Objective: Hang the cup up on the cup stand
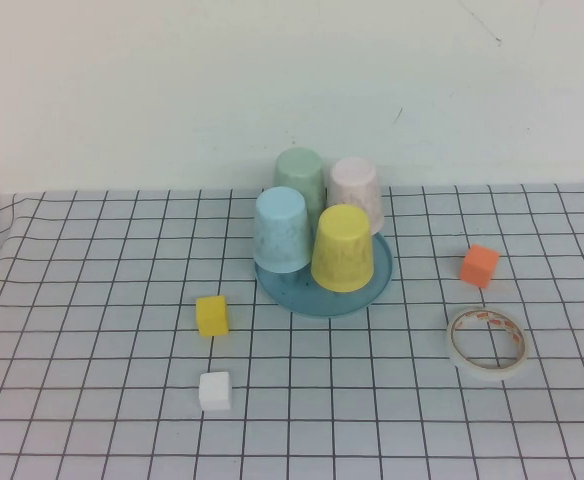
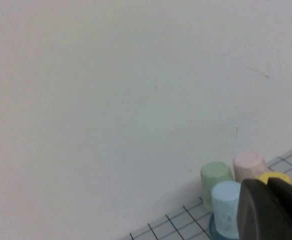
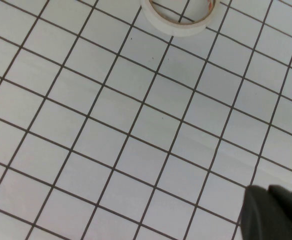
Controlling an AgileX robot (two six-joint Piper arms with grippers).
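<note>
The yellow cup (image 1: 343, 248) stands upside down on the front right of the teal cup stand (image 1: 322, 300); the stand's pegs are hidden under the cups. Neither arm shows in the high view. In the left wrist view my left gripper (image 2: 267, 182) is shut and empty, raised to the left of the stand (image 2: 215, 231), with the yellow cup's base (image 2: 273, 176) peeking over its fingers. In the right wrist view my right gripper (image 3: 267, 190) is shut and empty above bare grid cloth.
A light blue cup (image 1: 282, 230), a green cup (image 1: 302, 178) and a pink cup (image 1: 357, 190) also sit upside down on the stand. A yellow cube (image 1: 212, 315), white cube (image 1: 215, 390), orange cube (image 1: 480, 265) and tape roll (image 1: 488, 342) lie around.
</note>
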